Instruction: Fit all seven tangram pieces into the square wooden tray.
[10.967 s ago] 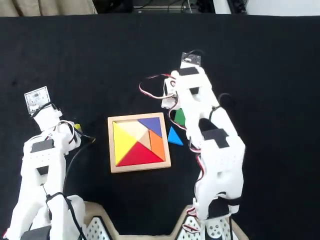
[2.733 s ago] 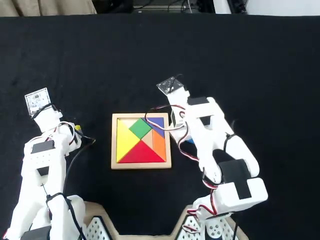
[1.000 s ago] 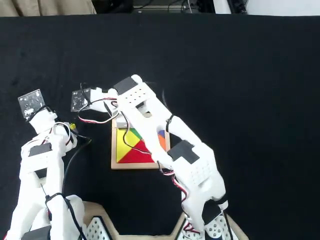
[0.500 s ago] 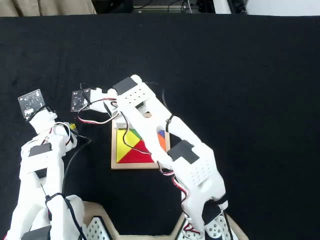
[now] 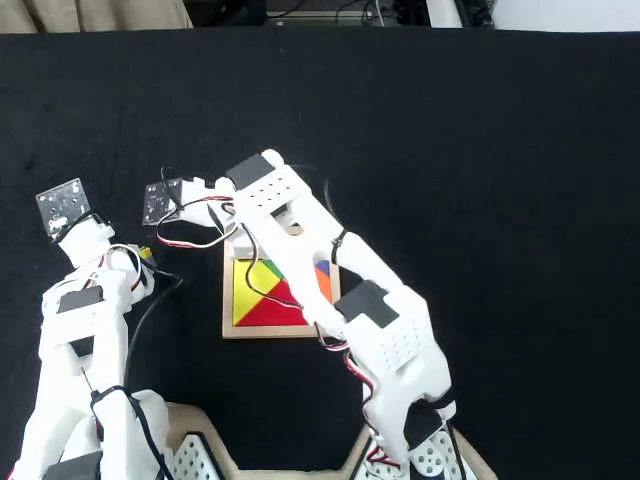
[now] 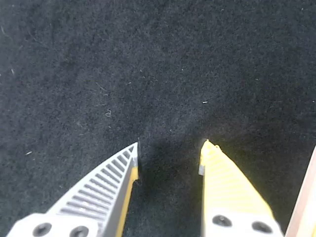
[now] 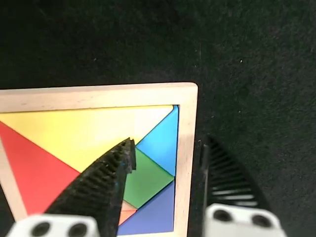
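The square wooden tray lies mid-table, its far half under my right arm, which stretches across it toward the left. Yellow, red and orange pieces show in it. In the right wrist view the tray holds several pieces lying flat, among them a light blue triangle and a green square. My right gripper is open, one finger over the pieces and the other outside the tray's rim. My left gripper is open above bare black cloth, left of the tray.
Black cloth covers the table, with wide free room right of the tray and at the far side. The arms' white bases stand at the near edge. Cables hang between my right arm's wrist and the tray's left corner.
Since the oldest frames the green square and light blue triangle went from the cloth into the tray, and my right arm swung across to the left. Nothing moved in the last second.
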